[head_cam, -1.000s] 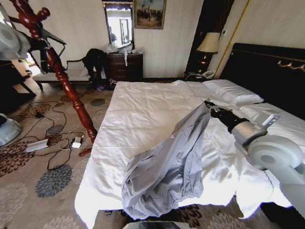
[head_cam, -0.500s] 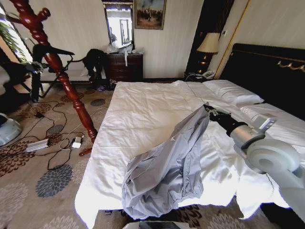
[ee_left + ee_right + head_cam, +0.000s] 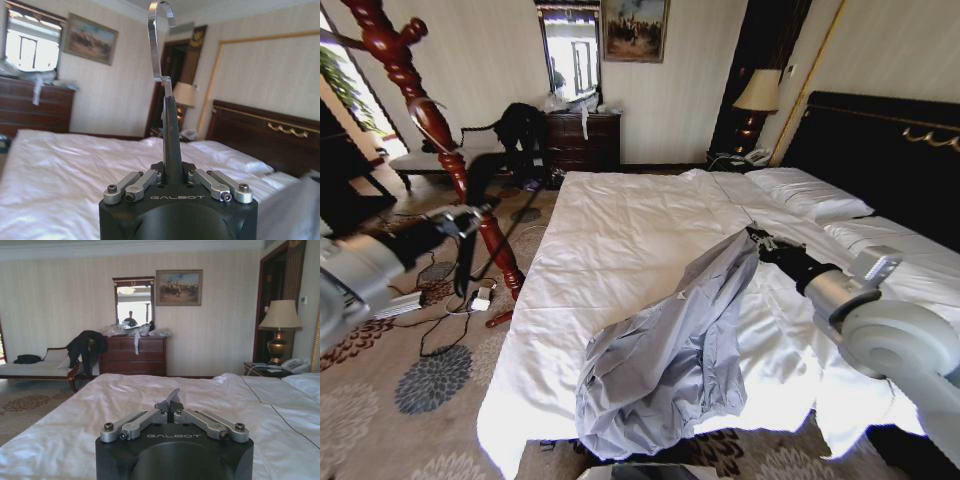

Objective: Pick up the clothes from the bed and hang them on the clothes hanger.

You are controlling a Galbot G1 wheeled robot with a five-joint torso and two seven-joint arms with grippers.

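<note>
At about 9 o'clock in the head view, the left gripper (image 3: 470, 222) is raised beside the bed (image 3: 620, 240), over the patterned carpet (image 3: 410, 400), in front of a turned red-brown wooden post (image 3: 440, 140). Its jaws are closed on the clothes hanger (image 3: 468, 262), whose black body hangs down from the grip. In the left wrist view the left gripper (image 3: 174, 176) pinches the black neck of the clothes hanger (image 3: 170, 135) edge-on, with the silver hook (image 3: 156, 40) curling up toward 12 o'clock. The word "GALBOT" is printed in pale letters on the black gripper body.

Near the centre of the head view, the clothes (image 3: 670, 350) lie over the white sheets: a grey-lavender shirt running from the bed's near edge at about 6 o'clock, where it is bunched and drooping over the side, up to a lifted point toward 2 o'clock.

That lifted point is held by the right gripper (image 3: 758, 240), which reaches in from 4 o'clock above the mattress. Its jaws are closed tight on a fold of the shirt. In the right wrist view the right gripper (image 3: 172, 407) shows a small tuft of the clothes (image 3: 173, 396) poking up between the closed tips, and "GALBOT" reads on its body too. Beyond it stand a dark dresser (image 3: 132, 356) with a mirror, a framed painting (image 3: 179, 287) and a lamp (image 3: 280, 325).
</note>
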